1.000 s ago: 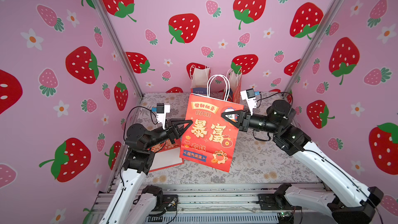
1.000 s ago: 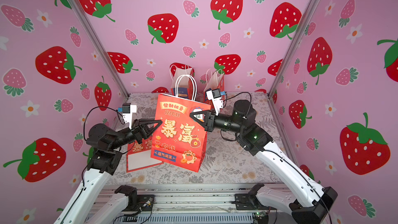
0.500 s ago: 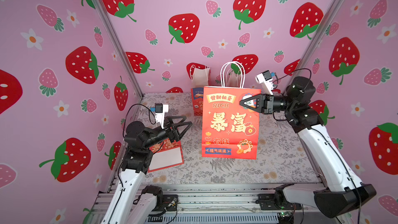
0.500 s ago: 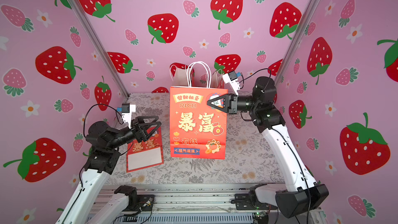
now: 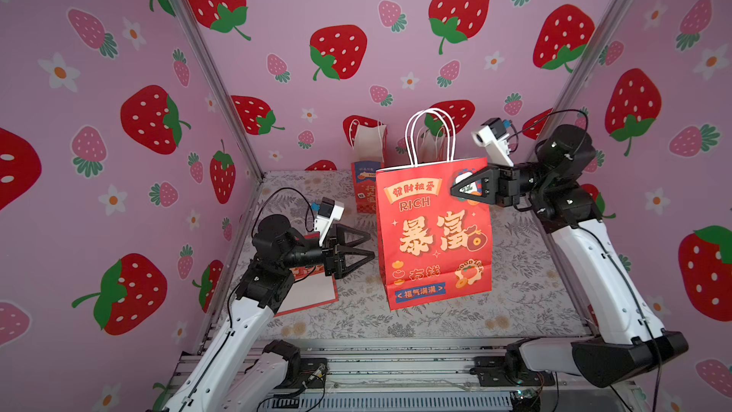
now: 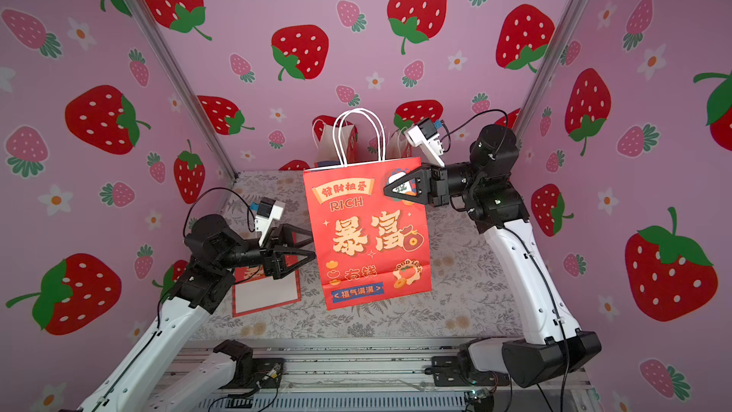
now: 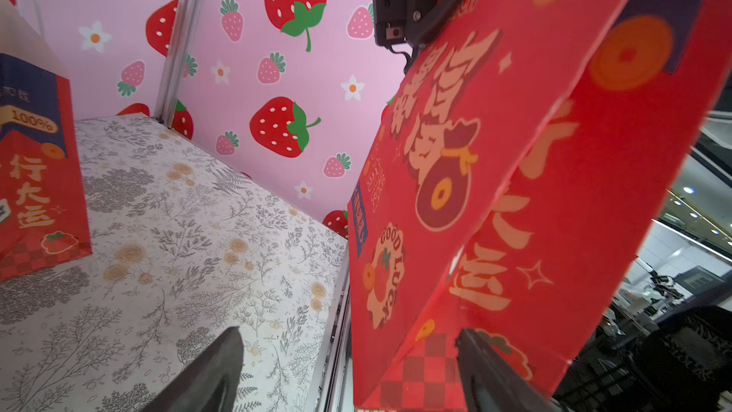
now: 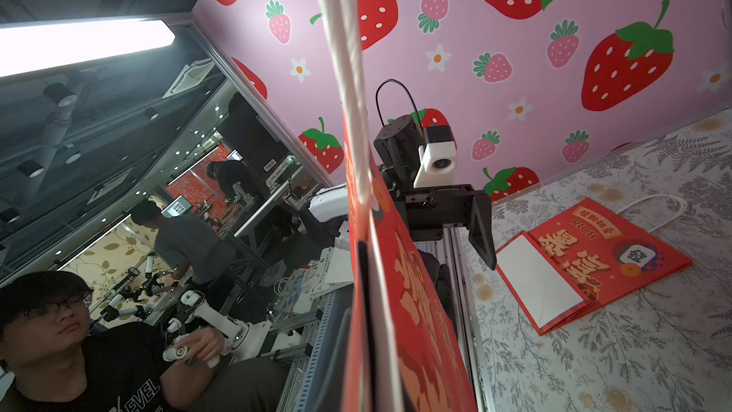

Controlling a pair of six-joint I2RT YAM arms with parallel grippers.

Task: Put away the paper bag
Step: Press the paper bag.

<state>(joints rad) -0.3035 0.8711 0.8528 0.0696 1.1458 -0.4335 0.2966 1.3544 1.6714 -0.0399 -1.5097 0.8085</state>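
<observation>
Holding the paper bag [image 5: 433,231] upright above mid-table, our right gripper [image 5: 461,189] is clamped on its upper right edge, while our left gripper [image 5: 366,246] gapes just beside its left edge.

The table [image 5: 527,271] is covered by a pale cloth printed with grey ferns and tan flowers, and fenced by strawberry-patterned walls. A flat bag [image 5: 313,295] lies folded on it by the left wall, red face and white underside showing in the right wrist view [image 8: 586,267]. 2 more bags [image 5: 366,176] stand upright at the back wall, only partly seen in both top views.
</observation>
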